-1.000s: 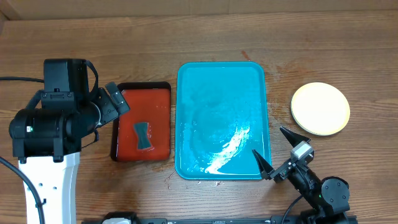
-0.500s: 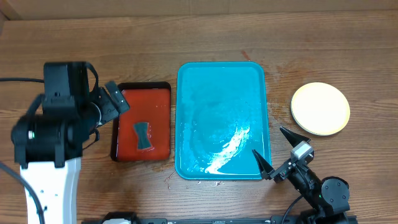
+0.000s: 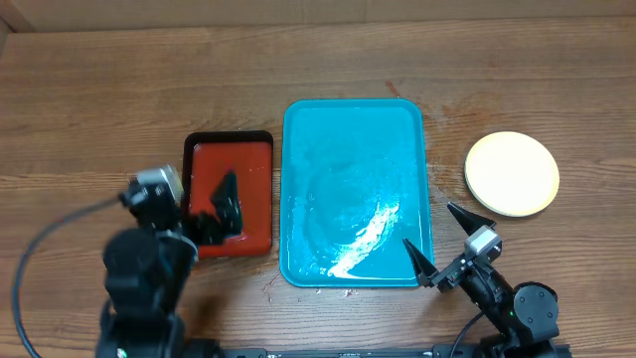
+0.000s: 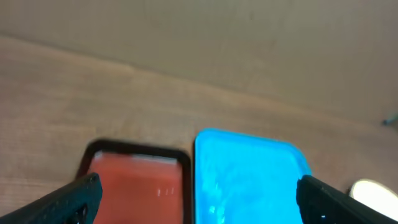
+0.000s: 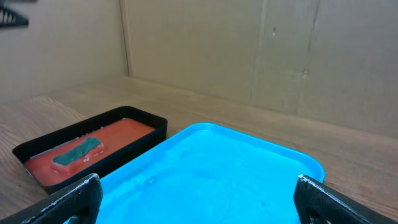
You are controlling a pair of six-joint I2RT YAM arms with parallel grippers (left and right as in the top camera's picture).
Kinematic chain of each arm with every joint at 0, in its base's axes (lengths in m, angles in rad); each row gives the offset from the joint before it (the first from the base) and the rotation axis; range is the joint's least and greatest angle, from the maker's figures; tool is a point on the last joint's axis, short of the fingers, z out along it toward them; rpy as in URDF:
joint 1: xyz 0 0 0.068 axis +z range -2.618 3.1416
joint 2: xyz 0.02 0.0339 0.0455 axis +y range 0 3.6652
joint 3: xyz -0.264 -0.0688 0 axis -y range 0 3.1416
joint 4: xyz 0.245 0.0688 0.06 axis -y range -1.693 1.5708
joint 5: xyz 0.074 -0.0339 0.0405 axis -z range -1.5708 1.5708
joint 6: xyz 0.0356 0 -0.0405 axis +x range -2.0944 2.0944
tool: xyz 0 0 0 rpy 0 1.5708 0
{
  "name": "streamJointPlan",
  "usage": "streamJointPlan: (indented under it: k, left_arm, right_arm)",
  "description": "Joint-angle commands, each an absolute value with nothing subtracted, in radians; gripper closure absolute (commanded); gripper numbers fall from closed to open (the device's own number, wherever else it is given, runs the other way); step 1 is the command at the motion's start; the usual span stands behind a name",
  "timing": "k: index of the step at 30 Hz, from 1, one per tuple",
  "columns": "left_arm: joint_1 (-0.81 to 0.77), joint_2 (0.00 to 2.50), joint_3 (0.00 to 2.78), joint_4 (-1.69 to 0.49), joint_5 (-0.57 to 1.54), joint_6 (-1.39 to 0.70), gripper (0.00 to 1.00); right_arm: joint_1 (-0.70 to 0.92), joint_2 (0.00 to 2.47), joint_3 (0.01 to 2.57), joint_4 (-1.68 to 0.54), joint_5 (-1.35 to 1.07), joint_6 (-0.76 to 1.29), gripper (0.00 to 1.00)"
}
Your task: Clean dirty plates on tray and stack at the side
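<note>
Wooden table [image 3: 99,89], with both my pairs of jaws spread as wide as they go and holding nothing.

Turquoise and glossy with a white glare streak, the tray [image 3: 353,149] lies at the middle of the table. Just beside it at 9 o'clock is the small tray [image 3: 231,136], black-rimmed and red-orange inside. The plates [image 3: 512,174] sit on the bare wood well apart from the tray at its 3 o'clock. They show as one pale yellow disc with a lime rim, and I cannot tell how many are stacked there. My left gripper [image 4: 198,198] hangs over the 6 o'clock half of the small tray and is blurred from overhead. My right gripper [image 3: 429,227] hangs at the tray's 5 o'clock corner, seen from above with one fingertip over the rim. A green pad [image 5: 78,151] lies inside the small tray.
</note>
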State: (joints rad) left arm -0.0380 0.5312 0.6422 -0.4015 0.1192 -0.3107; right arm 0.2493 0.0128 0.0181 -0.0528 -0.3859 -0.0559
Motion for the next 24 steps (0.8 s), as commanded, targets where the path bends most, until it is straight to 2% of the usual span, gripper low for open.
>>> streamJointPlan:
  k: [1,11,20,24]
  left_arm:
    - [-0.043,0.385,0.512,-0.348,0.143,-0.263,0.00]
    - [-0.043,-0.004,0.204,-0.218,0.069,-0.262,0.00]
    - [-0.046,0.003,0.016,-0.043,0.070,-0.263,0.00]
    - [-0.046,0.003,0.005,-0.070,0.067,-0.262,0.00]
  right_arm:
    - [0.254,0.003,0.008,-0.050,-0.382,-0.052,0.00]
    - [0.254,0.003,0.008,-0.050,-0.382,-0.052,0.00]
    - [0.254,0.003,0.008,-0.050,-0.382,-0.052,0.00]
    - [0.254,0.003,0.008,-0.050,-0.382,-0.052,0.00]
